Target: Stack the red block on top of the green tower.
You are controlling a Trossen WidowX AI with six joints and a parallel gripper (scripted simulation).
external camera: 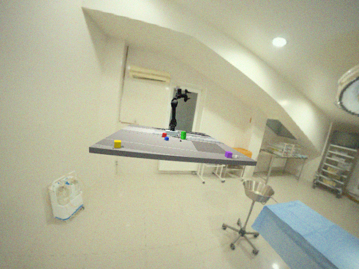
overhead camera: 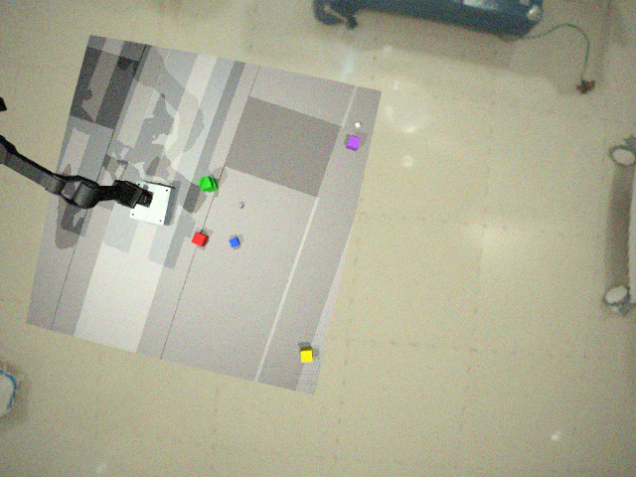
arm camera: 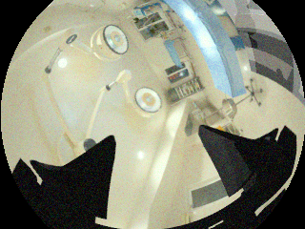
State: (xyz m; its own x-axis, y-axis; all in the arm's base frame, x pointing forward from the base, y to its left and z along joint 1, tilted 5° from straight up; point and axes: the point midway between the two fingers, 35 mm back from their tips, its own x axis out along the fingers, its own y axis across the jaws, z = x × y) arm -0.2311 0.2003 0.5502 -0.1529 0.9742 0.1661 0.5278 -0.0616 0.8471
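Observation:
The red block (overhead camera: pixel 200 238) (external camera: pixel 164 134) lies on the table (overhead camera: pixel 221 313) (external camera: pixel 139 149), apart from the green tower. The green tower (overhead camera: pixel 208 183) (external camera: pixel 183 135) stands upright and looks like two stacked green blocks, slightly turned against each other. Nothing rests on its top. My gripper (external camera: pixel 189 96) (arm camera: pixel 158 135) is open and empty, high above the table over the arm's base. In the wrist view its two dark fingers stand wide apart with only the room between them. Neither the red block nor the tower shows in the wrist view.
A small blue block (overhead camera: pixel 234 241) (external camera: pixel 166 138) lies near the red block. A tiny grey piece (overhead camera: pixel 240 205) (external camera: pixel 180 140) lies near the tower. A yellow block (overhead camera: pixel 306 355) (external camera: pixel 117 143), a purple block (overhead camera: pixel 353 142) (external camera: pixel 228 154) and a small white piece (overhead camera: pixel 358 124) (external camera: pixel 236 156) lie near the far edge.

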